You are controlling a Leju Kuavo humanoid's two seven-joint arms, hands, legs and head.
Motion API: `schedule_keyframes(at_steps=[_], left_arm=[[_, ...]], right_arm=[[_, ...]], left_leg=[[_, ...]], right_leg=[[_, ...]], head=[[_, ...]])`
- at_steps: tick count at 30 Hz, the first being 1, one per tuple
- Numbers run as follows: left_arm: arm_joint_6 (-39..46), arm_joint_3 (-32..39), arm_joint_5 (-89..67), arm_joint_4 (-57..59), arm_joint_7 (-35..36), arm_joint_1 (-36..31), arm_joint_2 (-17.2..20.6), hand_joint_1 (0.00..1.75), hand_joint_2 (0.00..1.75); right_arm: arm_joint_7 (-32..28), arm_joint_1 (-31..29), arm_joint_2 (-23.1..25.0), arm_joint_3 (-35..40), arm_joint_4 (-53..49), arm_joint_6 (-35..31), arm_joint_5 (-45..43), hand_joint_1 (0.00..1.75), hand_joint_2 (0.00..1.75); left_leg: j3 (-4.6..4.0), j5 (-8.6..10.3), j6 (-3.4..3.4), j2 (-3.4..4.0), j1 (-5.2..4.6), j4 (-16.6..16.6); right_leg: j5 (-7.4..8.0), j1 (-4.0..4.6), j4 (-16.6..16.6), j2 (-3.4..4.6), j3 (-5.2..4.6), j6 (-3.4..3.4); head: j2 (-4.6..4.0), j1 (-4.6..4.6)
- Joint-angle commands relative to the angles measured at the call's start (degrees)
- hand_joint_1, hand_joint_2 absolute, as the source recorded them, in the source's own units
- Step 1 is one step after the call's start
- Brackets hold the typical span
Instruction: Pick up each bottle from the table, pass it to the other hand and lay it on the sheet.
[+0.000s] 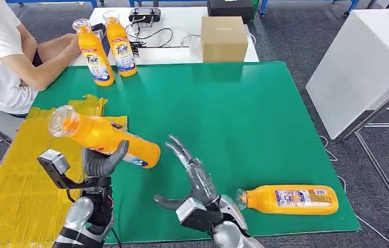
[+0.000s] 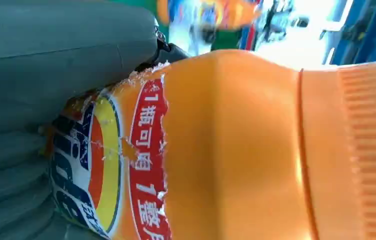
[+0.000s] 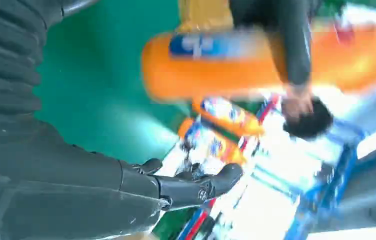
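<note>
Head view: left robot hand (image 1: 101,161) gripped an orange bottle (image 1: 102,135), tilted, above the yellow sheet's (image 1: 14,196) edge. Right robot hand (image 1: 195,175) spread, holding nothing, just beside it. Advice: swing left over the sheet, lower till flat, then loosen fingers.

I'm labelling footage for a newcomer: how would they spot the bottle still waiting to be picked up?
Start at the green mat, then go to its near right corner. The orange bottle lies flat there, untouched; the others stand by the person or sit in the left hand.
</note>
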Motion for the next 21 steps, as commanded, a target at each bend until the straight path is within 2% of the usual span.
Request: schedule_keyframes(at_steps=[1,2,3,4,5,7,9,11,14,18,20,21], left_arm=[[21.72,3.84,-24.17,3.76,-5.37,-5.88,2.52,1.75,1.75],[22.51,4.21,-26.57,3.89,-3.94,-6.35,2.99,1.75,1.75],[26.01,3.41,-37.67,5.3,-0.7,-7.15,4.64,1.75,1.75],[25.22,3.14,-43.59,5.89,2.34,-8.22,5.88,1.75,1.75],[24.75,3.38,-46.02,7.06,3.55,-8.72,6.38,1.75,1.75],[21.22,1.26,-64.26,11.53,12.54,-11.93,9.87,1.75,1.75],[19.06,0.87,-72.89,15.85,17.16,-14.75,11.23,1.75,1.75],[18.29,1.11,-72.78,17.63,17.16,-16.41,11.09,1.75,1.75],[18.29,1.11,-72.78,17.63,17.16,-16.41,11.09,1.75,1.75],[18.45,0.83,-73.14,17.44,17.31,-16.12,10.84,1.75,1.75],[11.04,-2.14,-80.26,22.9,23.42,-20.39,13.05,1.75,1.75],[8.0,-3.41,-81.35,25.75,24.27,-22.59,13.51,1.75,1.75]], right_arm=[[-1.01,5.67,-3.85,-6.97,-10.05,-0.95,0.46,0.0,1.75],[-0.91,5.86,-3.92,-7.4,-10.68,-0.6,0.34,0.0,1.75],[-1.11,6.35,-3.87,-8.27,-11.22,-0.64,0.31,0.0,1.75],[-1.52,6.61,-4.06,-9.13,-12.13,-0.54,0.19,0.0,1.75],[-1.55,6.8,-4.2,-9.53,-12.53,-0.18,0.12,0.0,1.75],[-2.25,6.84,-4.32,-11.08,-13.53,0.31,0.15,0.0,1.75],[-2.49,7.12,-4.3,-12.8,-14.52,1.2,0.18,0.0,1.75],[-2.53,6.92,-4.35,-13.41,-15.04,1.91,0.08,0.0,1.75],[-2.53,6.92,-4.35,-13.41,-15.04,1.91,0.08,0.0,1.75],[-2.55,7.06,-4.04,-13.34,-14.88,1.83,0.1,0.0,1.75],[-2.55,6.96,-3.8,-14.38,-15.56,1.74,0.28,0.0,1.75],[-2.36,6.98,-3.63,-14.88,-15.93,2.12,0.28,0.0,1.75]], left_leg=[[0.22,-0.1,-0.04,-0.04,0.03,0.0],[0.13,-0.04,-0.03,-0.06,0.02,-0.01],[0.04,0.0,-0.03,-0.08,-0.01,-0.01],[0.32,-0.11,-0.08,-0.12,0.05,0.0],[0.16,-0.02,-0.06,-0.11,0.01,-0.04],[0.18,-0.02,-0.06,-0.07,0.0,-0.05],[0.13,0.03,-0.05,-0.08,-0.03,-0.05],[0.31,-0.02,-0.11,-0.03,0.04,-0.06],[0.09,0.03,-0.07,0.07,0.0,-0.02],[0.25,-0.03,-0.08,0.1,0.01,-0.05],[0.1,0.02,-0.07,0.12,0.01,-0.01],[0.37,-0.11,-0.11,0.1,0.07,-0.02]], right_leg=[[-0.1,0.04,-0.08,-0.1,0.29,0.04],[-0.07,0.03,-0.06,-0.12,0.17,0.02],[-0.04,0.0,-0.02,-0.14,0.07,0.01],[-0.15,0.06,-0.08,-0.21,0.4,0.02],[-0.06,0.03,-0.07,-0.16,0.22,0.0],[-0.05,0.02,-0.07,-0.12,0.22,0.0],[-0.02,-0.01,-0.03,-0.13,0.13,-0.01],[-0.05,0.06,-0.08,-0.11,0.32,-0.02],[0.02,0.01,-0.03,0.01,0.05,-0.02],[-0.05,0.01,-0.08,-0.05,0.25,0.01],[0.0,0.01,-0.03,-0.02,0.08,0.01],[-0.11,0.07,-0.1,-0.07,0.41,0.01]], head=[[0.0,0.0],[0.0,0.0],[0.0,0.0],[0.0,0.0],[0.0,0.0],[0.0,0.02],[0.0,0.0],[0.0,0.04],[0.0,-0.02],[0.0,0.0],[0.0,0.0],[0.0,0.0]])
